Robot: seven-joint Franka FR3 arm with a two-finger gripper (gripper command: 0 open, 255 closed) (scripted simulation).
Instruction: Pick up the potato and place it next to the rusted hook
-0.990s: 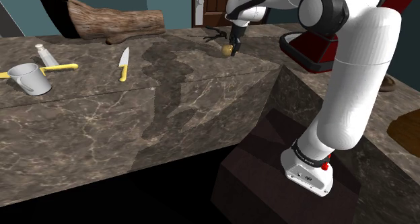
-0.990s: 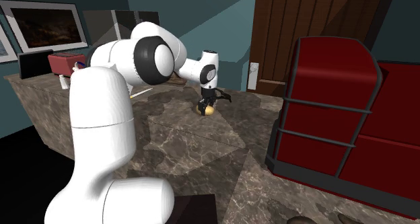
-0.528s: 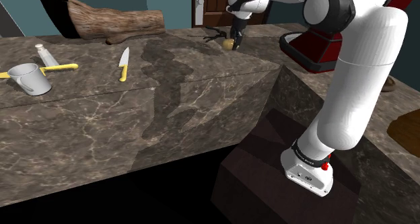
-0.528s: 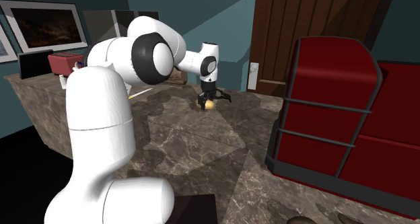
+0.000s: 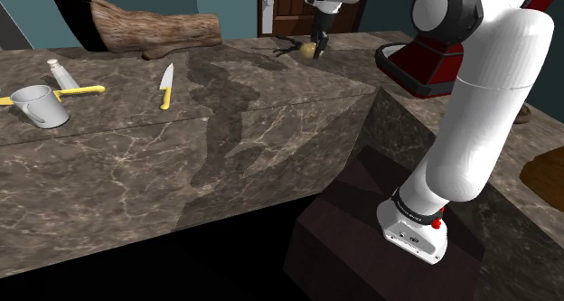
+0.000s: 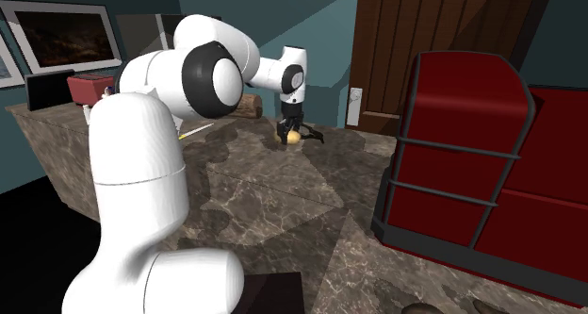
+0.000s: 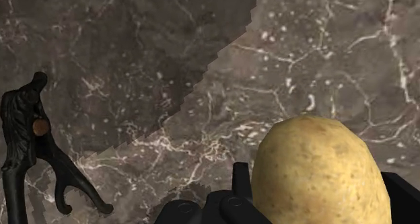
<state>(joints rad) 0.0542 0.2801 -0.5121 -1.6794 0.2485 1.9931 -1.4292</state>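
White arm (image 5: 488, 100) reaching far out, wrist turned down, claw (image 5: 317, 43) vertical, fingers (image 7: 240, 182) clamped on potato (image 5: 308, 49)

One potato (image 7: 316, 172), one hook (image 7: 27, 142), some knives (image 5: 166, 85), one log (image 5: 158, 28), one cup (image 5: 41, 105)

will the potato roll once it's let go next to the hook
Possibly: the potato is rounded and egg-like, and the marbled countertop looks flat and smooth, so it may rock or roll slightly. It looks stiff, showing no dent in the gripper. Its matte speckled skin suggests little slipping.
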